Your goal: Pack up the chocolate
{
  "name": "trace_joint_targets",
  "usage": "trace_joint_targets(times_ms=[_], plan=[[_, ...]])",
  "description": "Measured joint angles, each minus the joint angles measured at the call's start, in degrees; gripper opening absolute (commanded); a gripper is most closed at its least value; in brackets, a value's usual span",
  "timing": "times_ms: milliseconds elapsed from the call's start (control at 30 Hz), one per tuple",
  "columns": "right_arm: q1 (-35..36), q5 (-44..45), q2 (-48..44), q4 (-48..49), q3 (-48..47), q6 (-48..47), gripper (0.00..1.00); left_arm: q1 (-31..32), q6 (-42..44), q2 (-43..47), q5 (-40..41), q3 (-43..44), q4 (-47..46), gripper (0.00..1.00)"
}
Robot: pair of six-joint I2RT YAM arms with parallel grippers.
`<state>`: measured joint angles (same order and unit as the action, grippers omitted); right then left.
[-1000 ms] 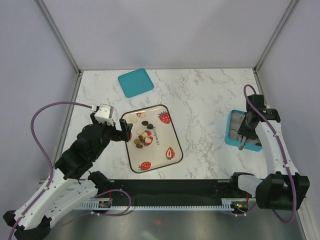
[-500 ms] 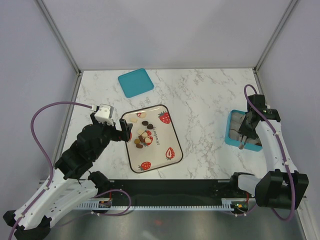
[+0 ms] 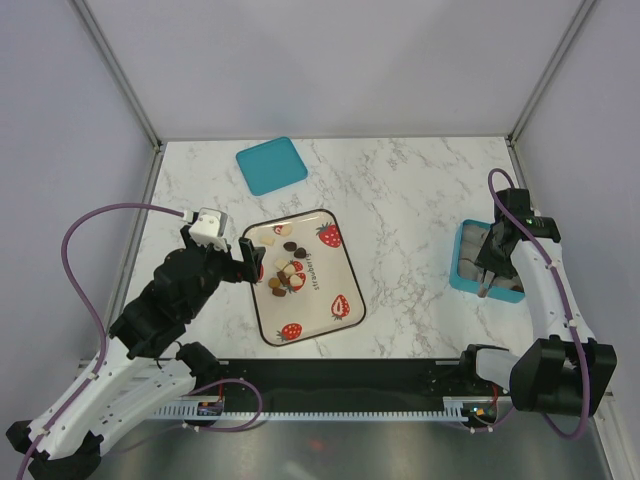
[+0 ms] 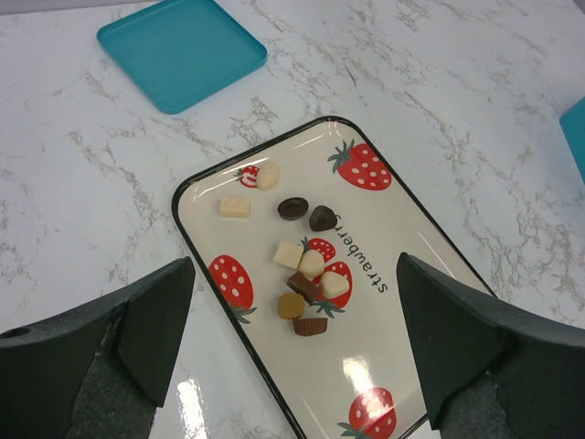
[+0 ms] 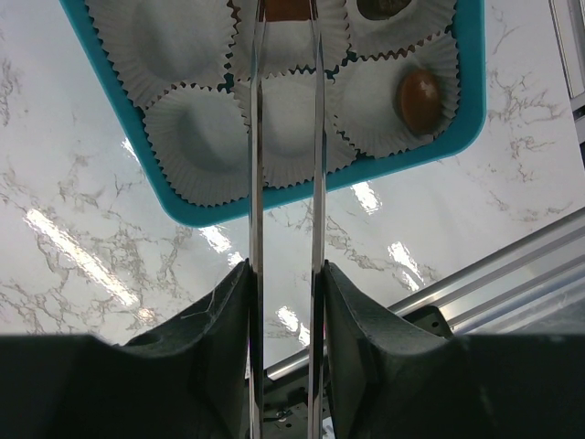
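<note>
- The left gripper [image 4: 294,265] hangs over the tray [image 4: 265,366], and its two fingers are wide apart with nothing in them.
- Most of the chocolate [image 4: 306,283] lies on the tray in a small bunch, near the middle of the table [image 3: 400,200].
- Some pieces are dark brown and some are white or tan. Two dark ones and two pale ones lie a bit apart on the far side of the bunch.
- The tray has red strawberries painted on it.
- A blue lid [image 4: 183,50] lies flat on the table, far from the arms and beyond the tray.
- The right gripper [image 5: 286,18] is over the blue box [image 5: 219,208] on the right side of the table.
- Its two thin fingers are close together and have nothing in their grip.
- The box is full of white paper cups [image 5: 196,133].
- One round brown piece [image 5: 419,96] sits in a cup at the right side of the box.
</note>
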<state>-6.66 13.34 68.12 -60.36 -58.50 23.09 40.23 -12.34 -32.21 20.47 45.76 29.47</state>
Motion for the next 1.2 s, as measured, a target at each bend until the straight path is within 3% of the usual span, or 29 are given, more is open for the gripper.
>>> trace_joint_targets(times_ms=[500, 867, 967, 1200], plan=[[0.00, -0.09, -0.02, -0.35, -0.35, 0.00, 0.47, 0.00, 0.00, 0.00, 0.00, 0.00, 0.00, 1.00], [1.36, -5.90, -2.73, -2.29, -9.33, 0.66, 0.45, 0.00, 0.00, 0.00, 0.02, 0.00, 0.00, 1.00], [7.28, -7.23, -3.67, -1.57, -9.70, 2.12, 0.45, 0.00, 0.00, 0.09, 0.11, 0.00, 0.00, 1.00], [34.77, -5.97, -0.09, 5.68, -9.68, 6.97, 0.46, 0.00, 0.00, 1.90, 0.81, -0.02, 0.00, 1.00]])
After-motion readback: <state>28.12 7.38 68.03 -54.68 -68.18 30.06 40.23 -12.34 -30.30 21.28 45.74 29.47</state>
